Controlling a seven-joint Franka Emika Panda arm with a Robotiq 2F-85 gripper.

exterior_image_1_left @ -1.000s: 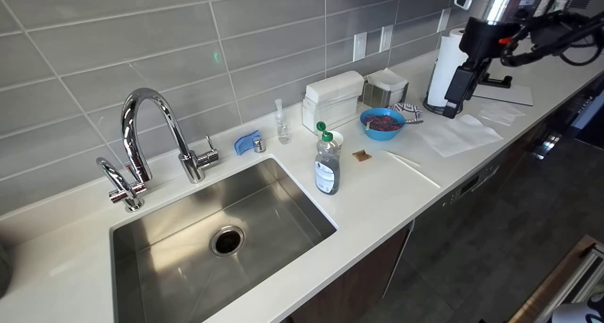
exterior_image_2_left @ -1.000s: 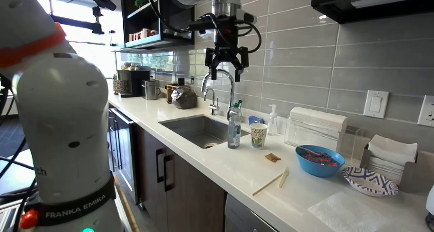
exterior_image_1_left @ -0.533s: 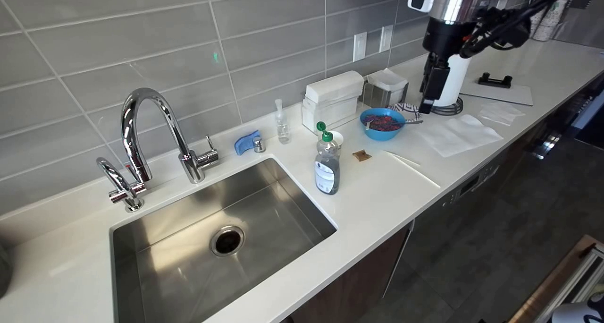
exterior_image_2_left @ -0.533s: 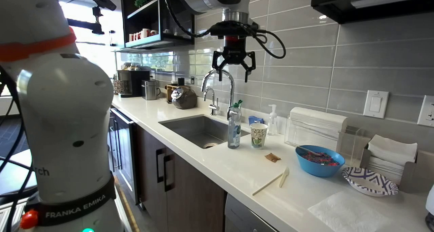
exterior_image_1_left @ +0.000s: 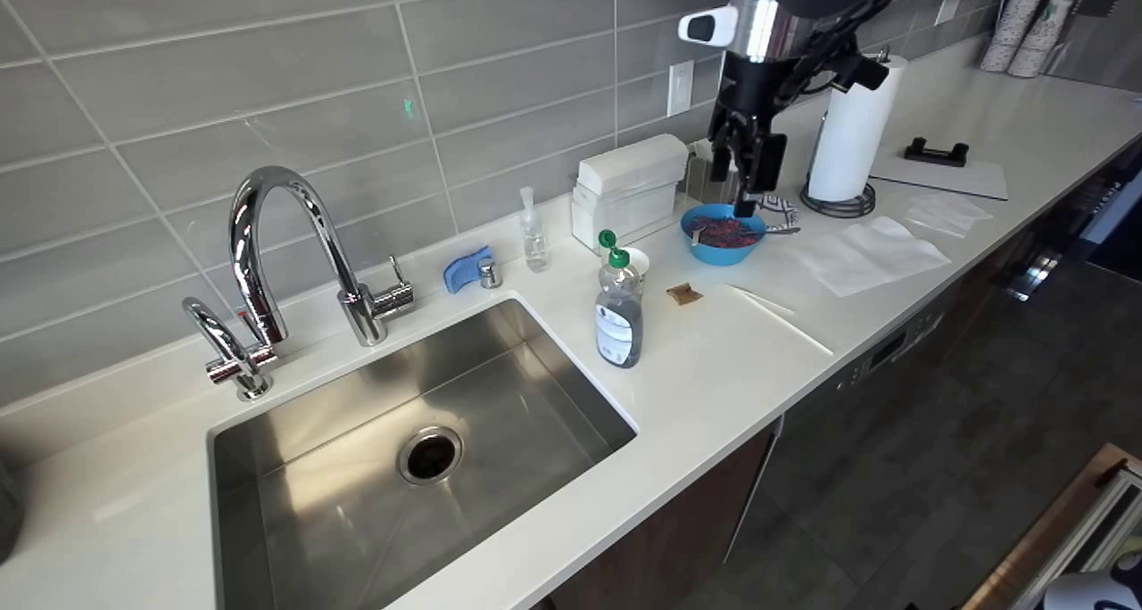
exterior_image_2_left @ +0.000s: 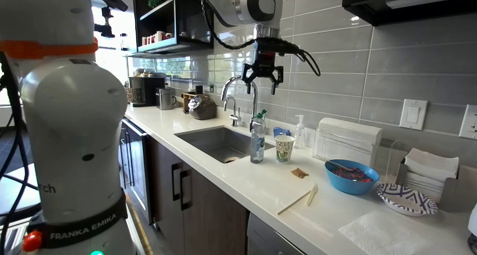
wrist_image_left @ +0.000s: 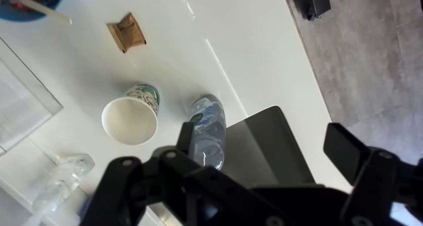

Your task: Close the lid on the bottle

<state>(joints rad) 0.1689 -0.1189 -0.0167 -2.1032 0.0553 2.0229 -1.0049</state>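
Since the earlier frame, the black Robotiq gripper is shifting along the counter: in an exterior view it is leaving the front of the paper towel roll and is now appearing over the blue bowl. Its fingers are standing spread wide, and it is hanging in the air, well apart from the dish soap bottle.

That clear bottle is standing upright on the counter, just beside a corner of the stainless-steel sink, with its pale label showing in an exterior view. Its green flip-top lid is sitting open, tipping up to one side of the green cap base. In the wrist view, the bottle is showing close to one finger, and its top is being hidden by the gripper.

Near the bottle, a patterned paper cup is standing upright. Behind the cup, toward the tiled wall, a clear pump bottle is standing near a blue sponge. A creased brown wrapper is lying between the cup and the blue bowl, where a pale utensil is leaning over the rim, among red and dark bits. Folded paper towels are rising in a clear holder by the wall.
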